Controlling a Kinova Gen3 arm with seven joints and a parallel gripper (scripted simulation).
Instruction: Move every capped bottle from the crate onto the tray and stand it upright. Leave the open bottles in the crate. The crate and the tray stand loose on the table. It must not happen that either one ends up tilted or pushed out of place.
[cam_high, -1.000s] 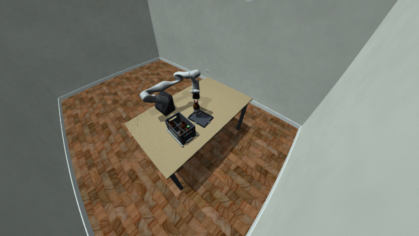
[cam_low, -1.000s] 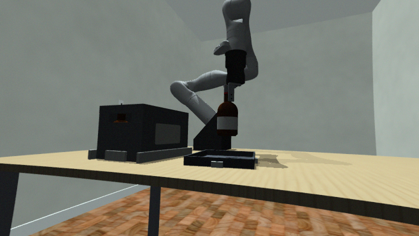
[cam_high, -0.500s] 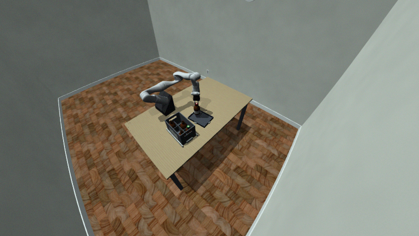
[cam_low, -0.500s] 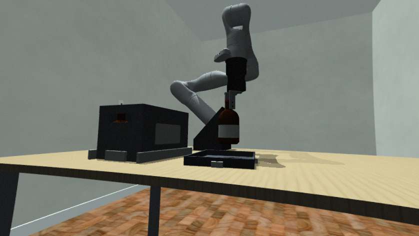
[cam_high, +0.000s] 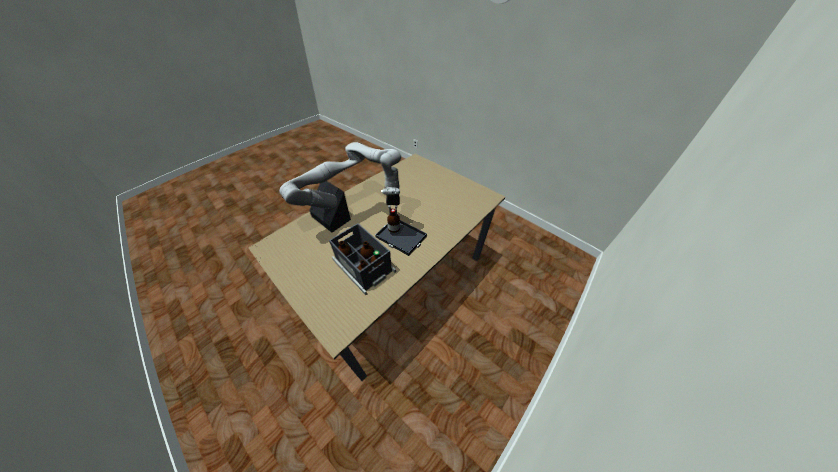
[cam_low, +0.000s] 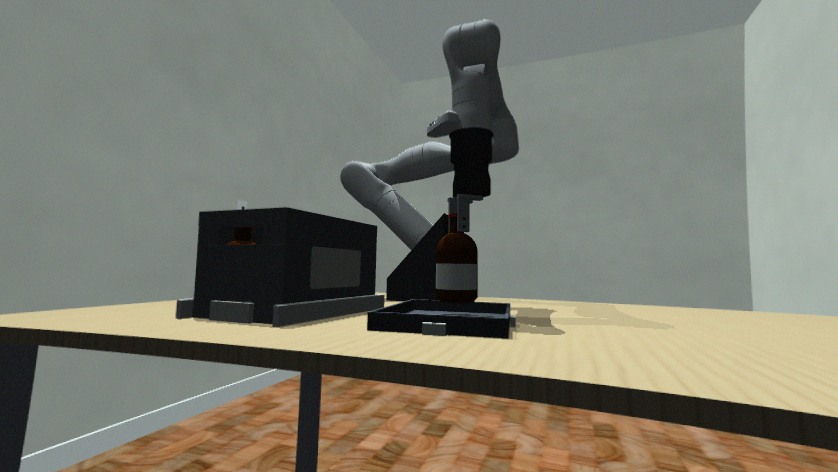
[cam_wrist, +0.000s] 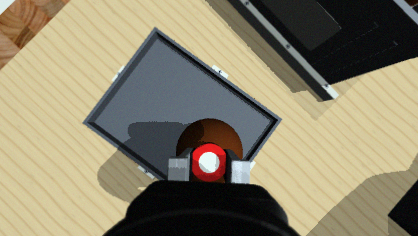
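My gripper (cam_wrist: 209, 160) is shut on the neck of a brown bottle with a red cap (cam_wrist: 209, 161) and a white label (cam_low: 456, 266). The bottle hangs upright with its base down at the dark tray (cam_low: 439, 316) (cam_wrist: 180, 107), near the tray's edge closest to the arm base. I cannot tell whether the base touches the tray floor. The dark crate (cam_high: 362, 256) stands beside the tray and holds brown bottles, one with a green cap (cam_high: 376, 253). In the side view only one bottle top shows through a crate opening (cam_low: 241, 235).
The arm's dark base block (cam_high: 330, 206) stands on the table behind the crate. The crate's corner reaches into the top right of the wrist view (cam_wrist: 330, 35). The tray lies between the crate and the table's open far half.
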